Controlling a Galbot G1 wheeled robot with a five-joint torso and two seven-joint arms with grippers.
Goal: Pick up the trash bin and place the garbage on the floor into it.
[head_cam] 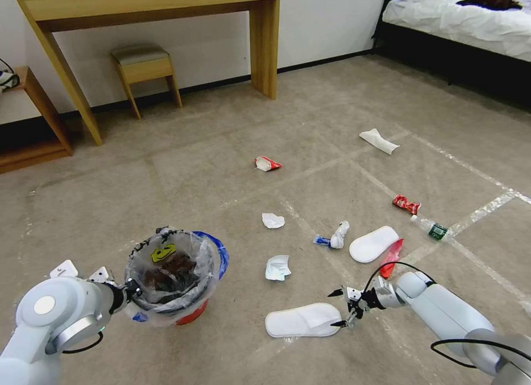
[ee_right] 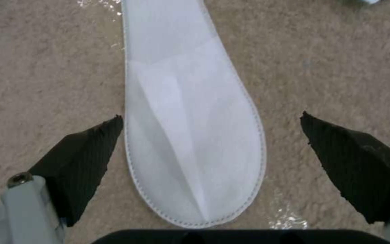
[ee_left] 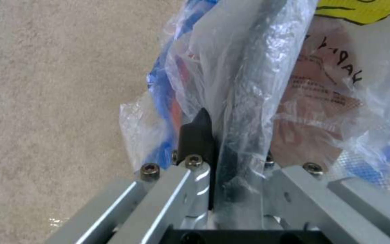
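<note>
trash bin (head_cam: 176,274) at lower left, its rim pinched by the left gripper (head_cam: 130,292); right gripper (head_cam: 338,307), fingers spread, straddles a white slipper (head_cam: 302,321) at lower centre on the floor (head_cam: 221,152)

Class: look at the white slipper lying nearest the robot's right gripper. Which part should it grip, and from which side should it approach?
Probably the rounded end of the slipper, taken from above. It lies flat on the floor, so only a downward pinch across its narrow width works. The right gripper already hangs over that end, fingers open on either side. The left gripper holds the trash bin.
</note>
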